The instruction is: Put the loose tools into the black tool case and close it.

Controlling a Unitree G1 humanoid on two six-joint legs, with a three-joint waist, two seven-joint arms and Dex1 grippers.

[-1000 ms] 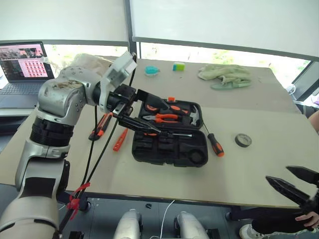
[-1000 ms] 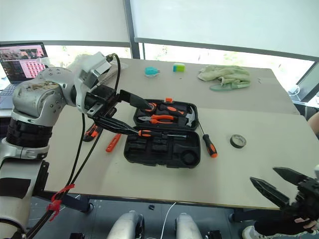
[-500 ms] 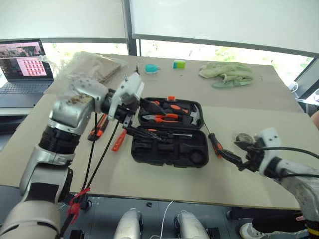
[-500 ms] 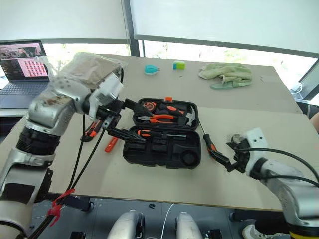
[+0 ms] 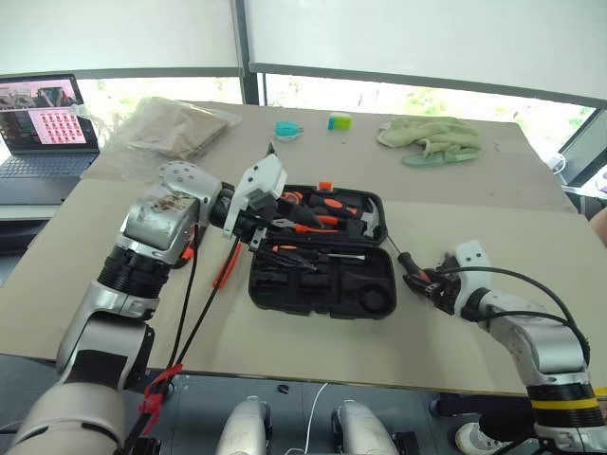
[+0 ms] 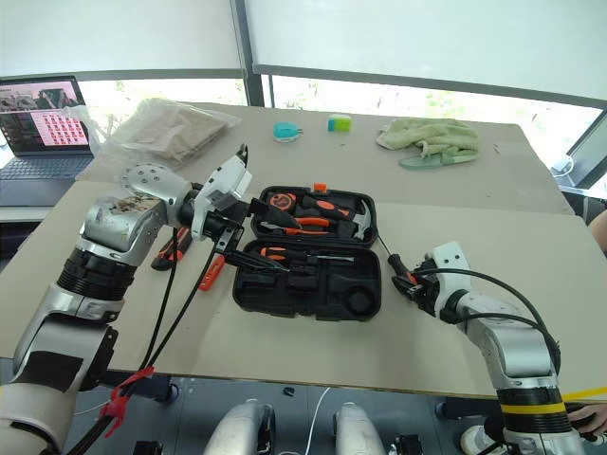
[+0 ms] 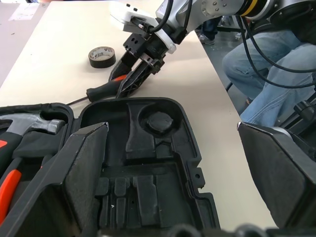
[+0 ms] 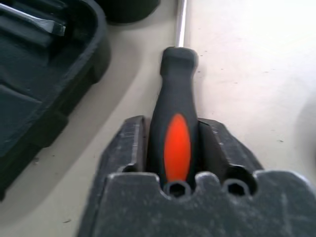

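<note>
The black tool case (image 5: 321, 256) lies open at the centre of the desk (image 5: 285, 351). The right gripper (image 8: 177, 148) is at the case's 3 o'clock side, its fingers (image 8: 126, 143) clenched on the handle of a black-and-orange screwdriver (image 8: 175, 118) lying on the desk just beside the case. The left gripper (image 5: 270, 227) hovers over the case's 9 o'clock end, fingers (image 7: 79, 168) released and spread wide, holding nothing. An orange screwdriver (image 5: 226, 267) lies at the case's 9 o'clock.

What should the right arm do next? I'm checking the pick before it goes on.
Probably lift. The right gripper has its fingers against both sides of the screwdriver handle, which lies on the table beside the open black tool case. Raising it slightly would free it to carry over to the case.
</note>
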